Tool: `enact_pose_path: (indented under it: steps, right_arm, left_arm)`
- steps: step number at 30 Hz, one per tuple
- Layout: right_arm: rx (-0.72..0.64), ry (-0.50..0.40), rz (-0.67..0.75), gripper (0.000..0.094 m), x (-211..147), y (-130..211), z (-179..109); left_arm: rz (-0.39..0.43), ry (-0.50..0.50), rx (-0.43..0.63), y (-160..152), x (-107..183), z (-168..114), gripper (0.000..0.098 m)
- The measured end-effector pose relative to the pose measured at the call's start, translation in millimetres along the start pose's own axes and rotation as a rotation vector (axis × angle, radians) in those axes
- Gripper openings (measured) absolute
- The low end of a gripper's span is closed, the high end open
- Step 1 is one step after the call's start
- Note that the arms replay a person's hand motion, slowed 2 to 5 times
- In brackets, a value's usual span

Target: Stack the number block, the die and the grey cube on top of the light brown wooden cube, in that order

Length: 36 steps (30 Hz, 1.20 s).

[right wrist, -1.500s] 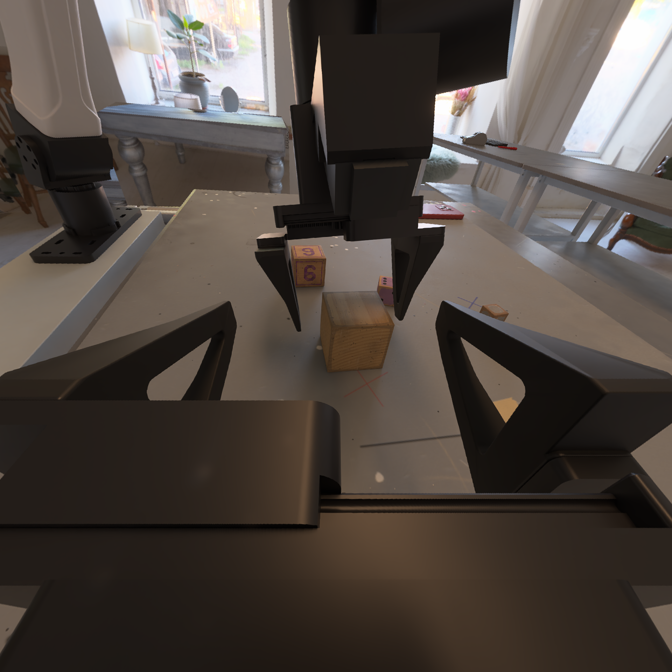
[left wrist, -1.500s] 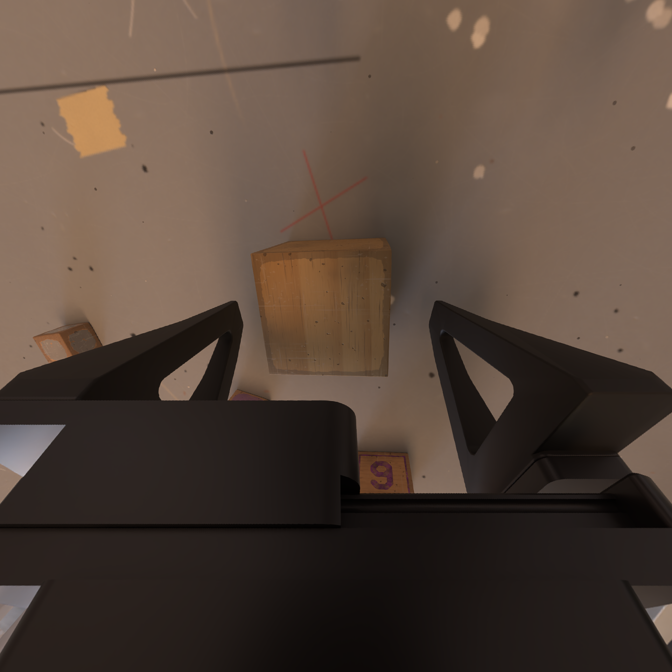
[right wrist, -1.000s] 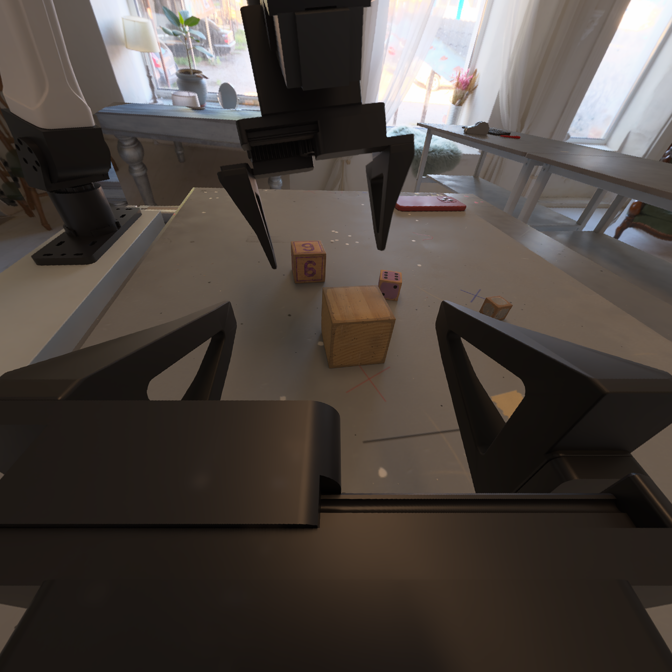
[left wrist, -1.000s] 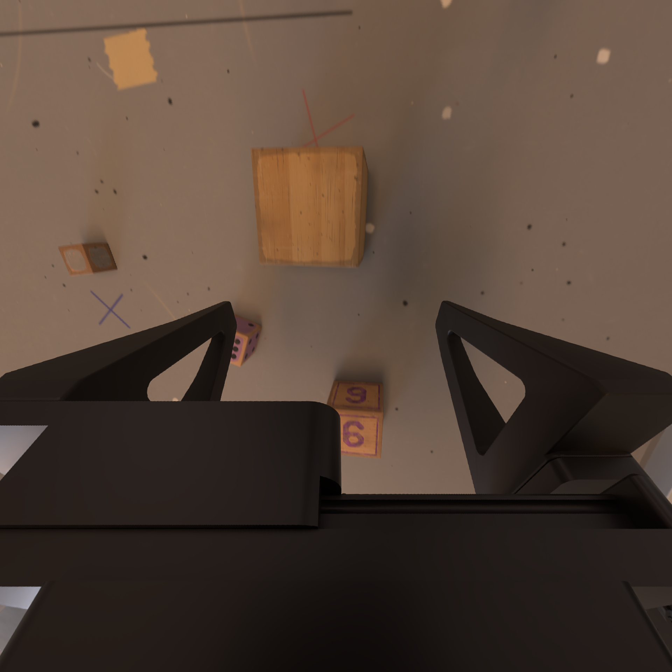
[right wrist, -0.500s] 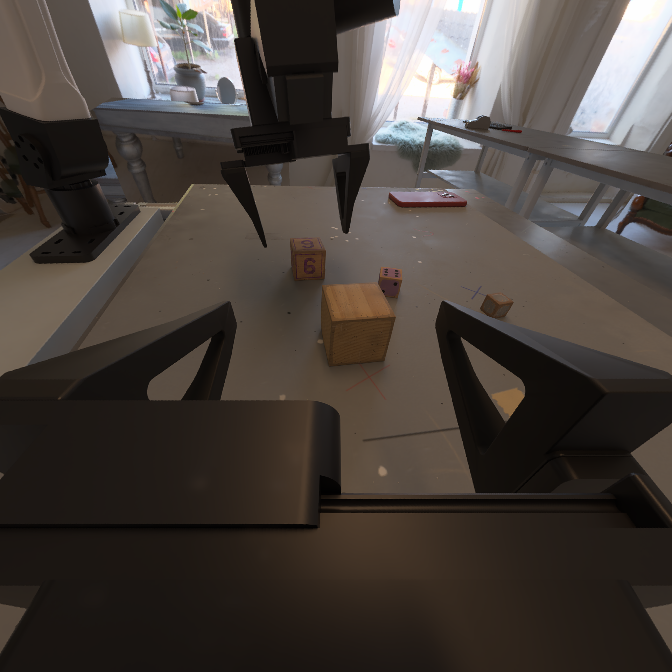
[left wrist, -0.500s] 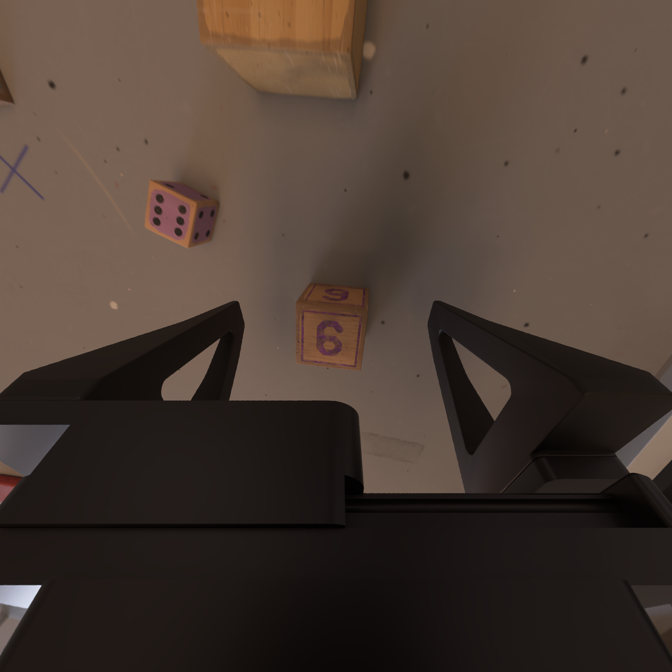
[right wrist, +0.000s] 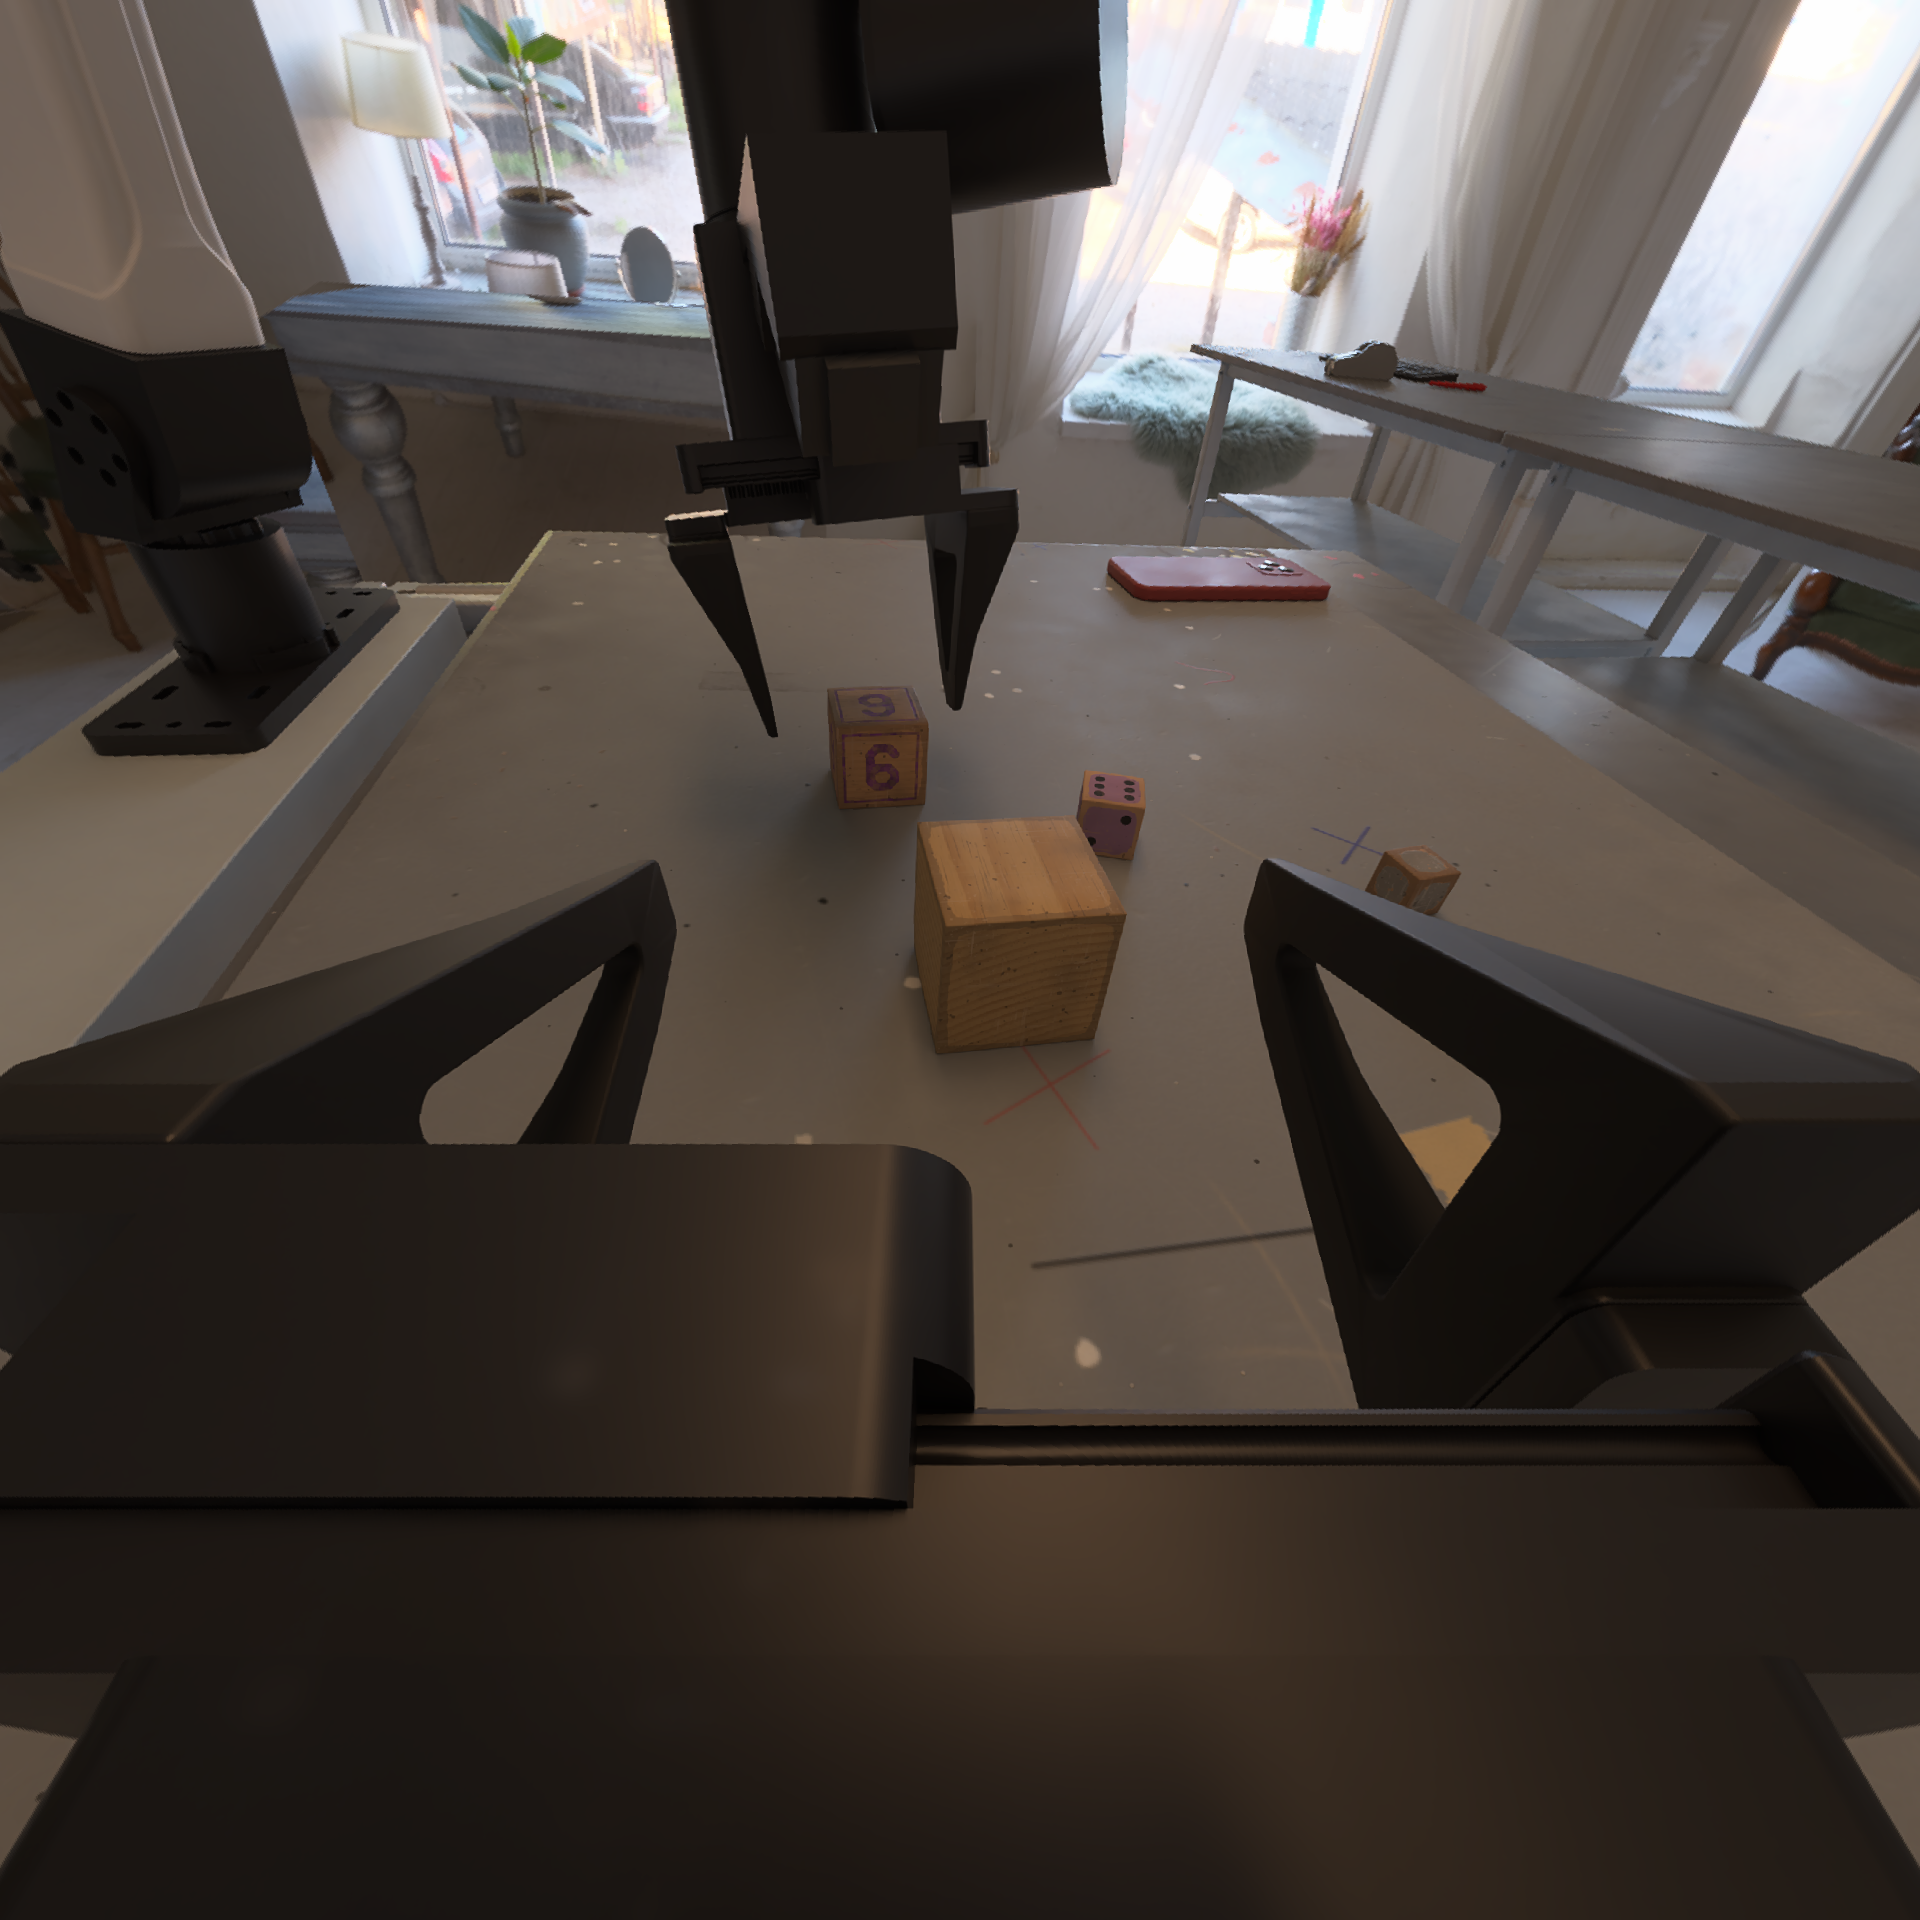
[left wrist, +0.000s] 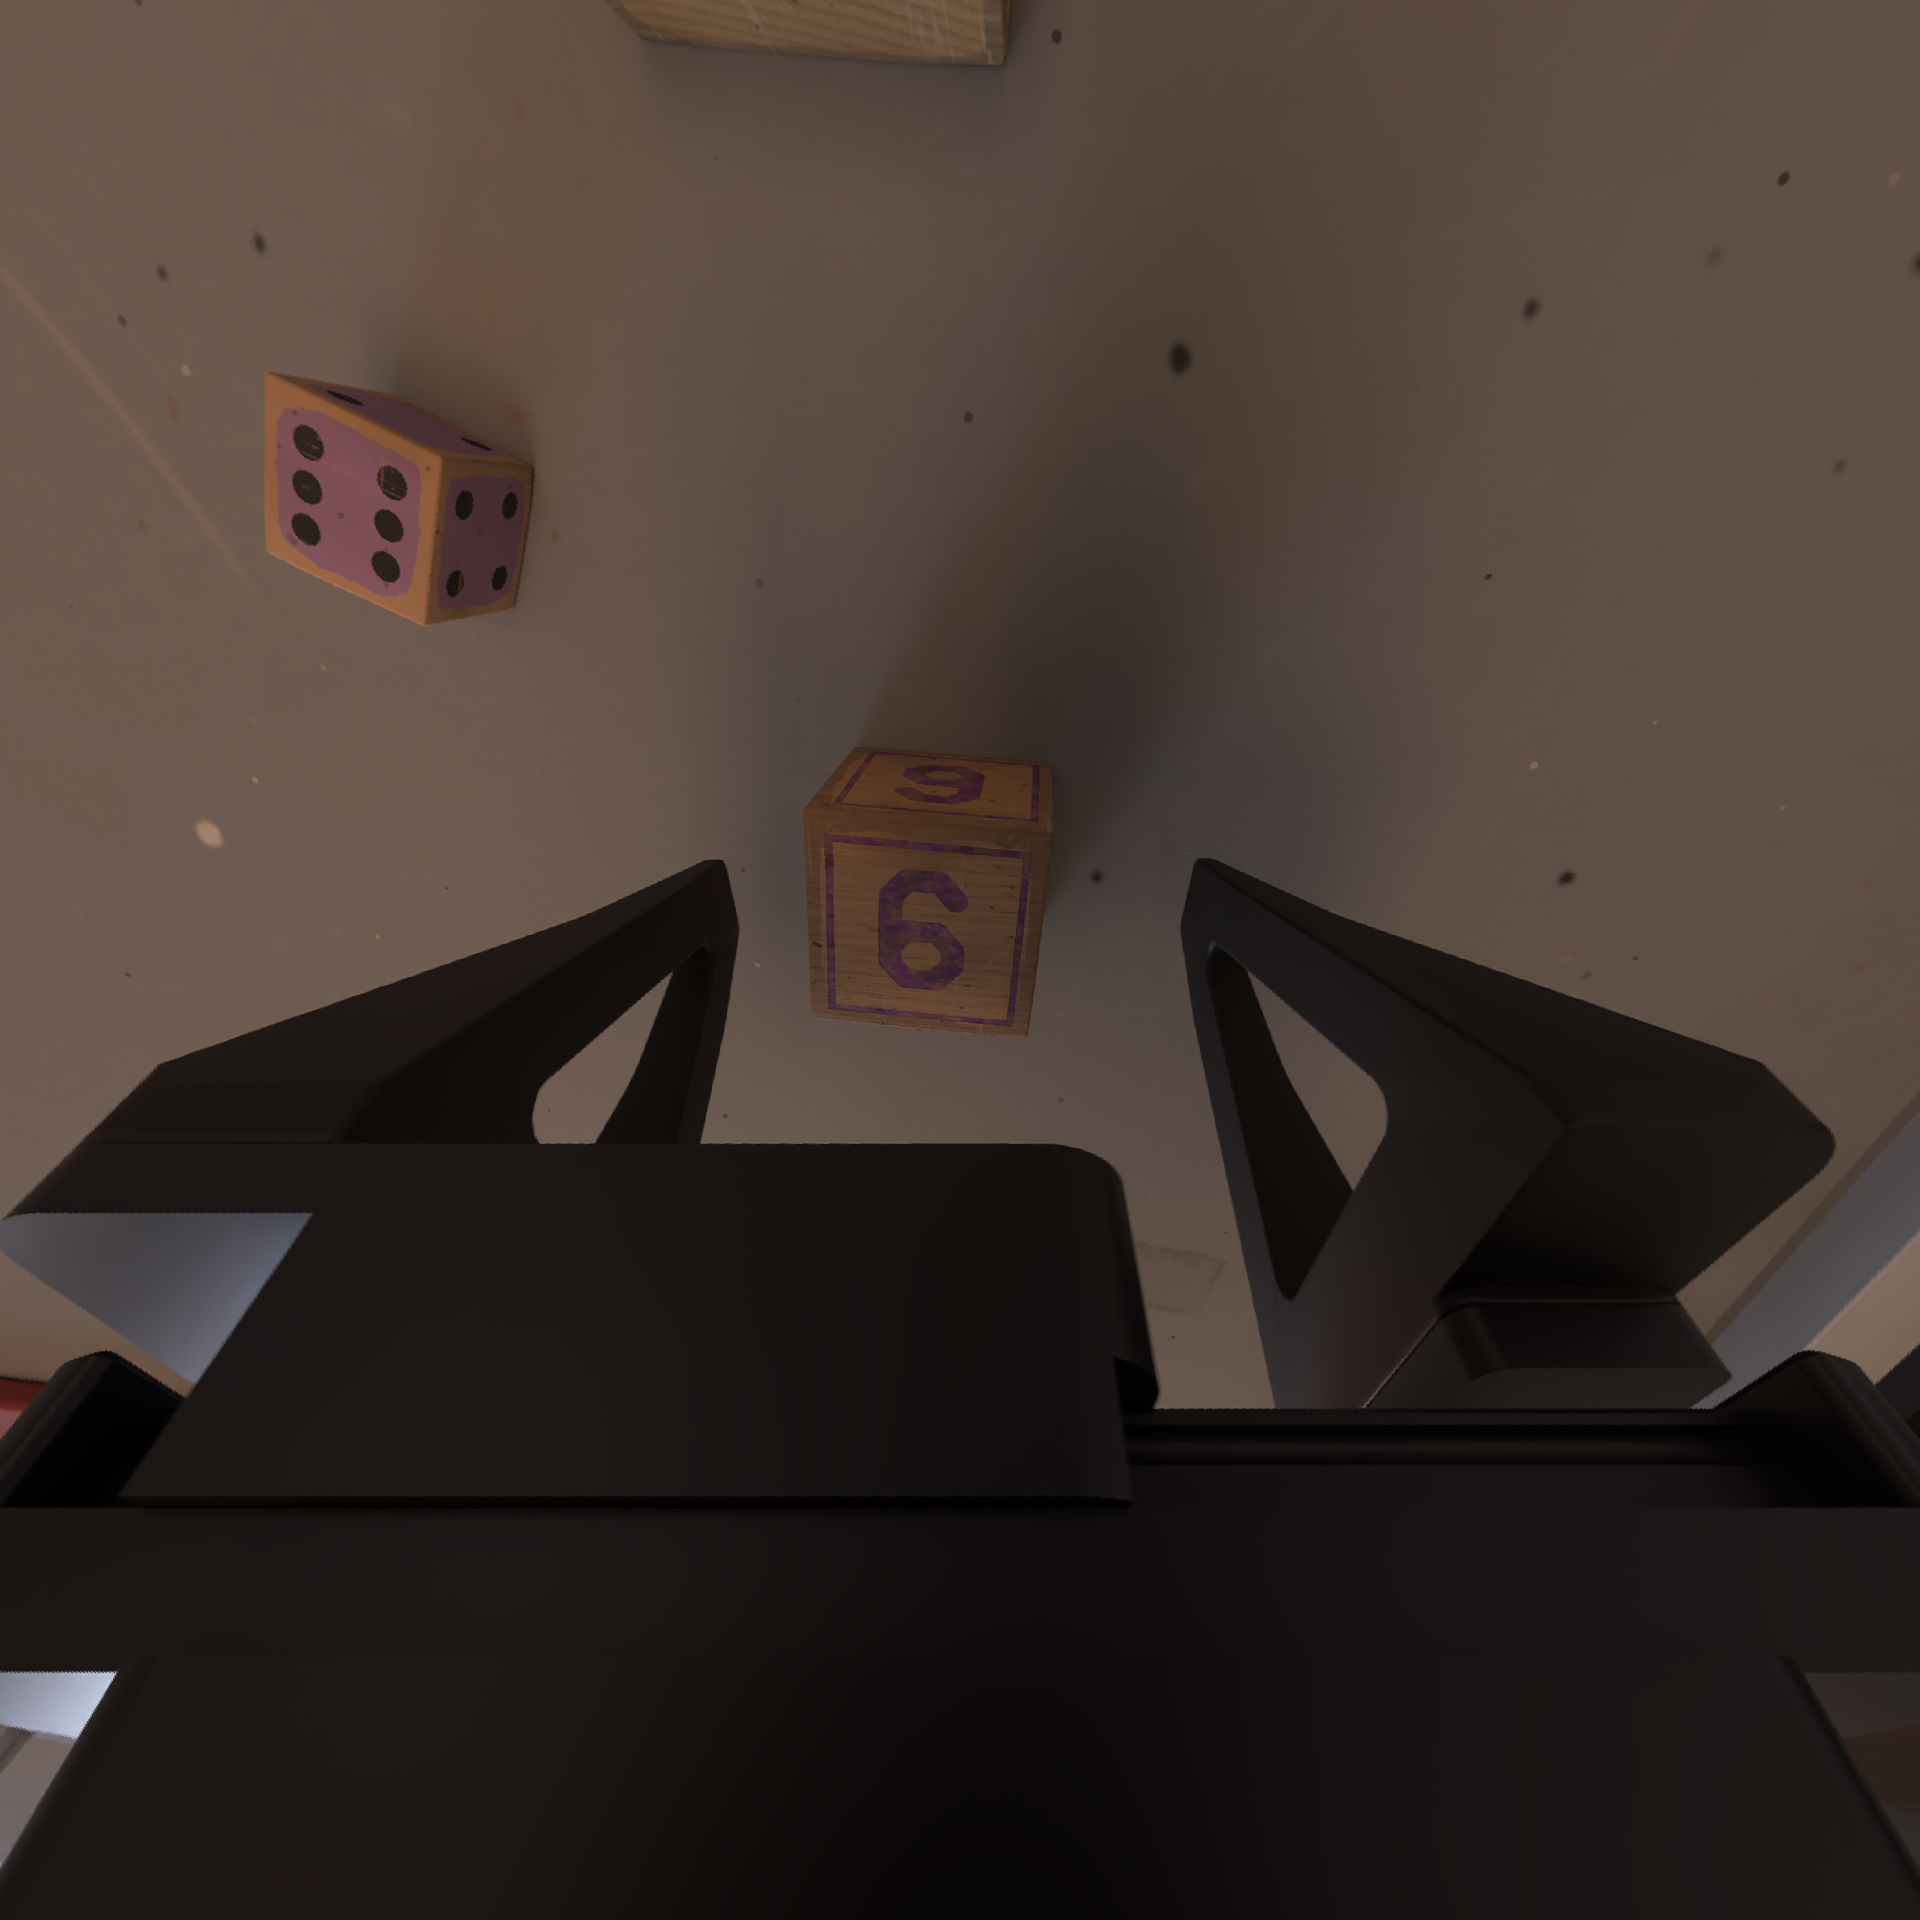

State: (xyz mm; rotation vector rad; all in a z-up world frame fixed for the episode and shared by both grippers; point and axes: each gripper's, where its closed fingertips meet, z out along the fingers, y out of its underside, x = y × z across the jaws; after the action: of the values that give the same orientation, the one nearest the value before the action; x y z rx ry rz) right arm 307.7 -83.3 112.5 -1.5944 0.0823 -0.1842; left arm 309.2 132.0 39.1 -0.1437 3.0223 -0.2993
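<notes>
Left claw (left wrist: 961,883) spread wide, empty, above number block (left wrist: 928,902). Light brown wooden cube (left wrist: 821,19) mostly cut off ahead. Right claw (right wrist: 961,883) spread, empty.

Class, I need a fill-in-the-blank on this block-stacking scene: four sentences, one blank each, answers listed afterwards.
1. The left gripper hangs open right above the ______ block.
2. The wooden cube has ______ blocks stacked on it.
3. The die has pink faces with ______ pips.
4. At the table's far end lies a ______ phone.

Missing words: number; no; black; red
</notes>
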Motion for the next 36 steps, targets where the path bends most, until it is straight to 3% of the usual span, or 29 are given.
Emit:
enact_pose_path:
  steps: [4, 8, 21, 30, 36]
  right_arm:
    - [0.0, 0.0, 0.003, 0.094, 0, 0, 0]
    - [0.002, 0.0, 0.003, 0.094, 0, 0, 0]
    - [0.002, 0.0, 0.008, 0.094, 0, 0, 0]
    - [-0.001, 0.0, 0.011, 0.094, 0, 1, 0]
    - [-0.002, 0.0, 0.011, 0.094, 0, 1, 0]
  left_arm:
    - [0.016, -0.007, -0.023, 4, -2, 4, 0.0612]
    - [0.045, -0.019, -0.061, 8, -4, 8, 0.0399]
    - [0.085, -0.012, -0.066, -8, -6, -10, 0.0397]
    - [0.13, -0.052, -0.018, -50, -16, -44, 0.0397]
    - [0.146, -0.057, -0.01, -81, -19, -50, 0.0397]
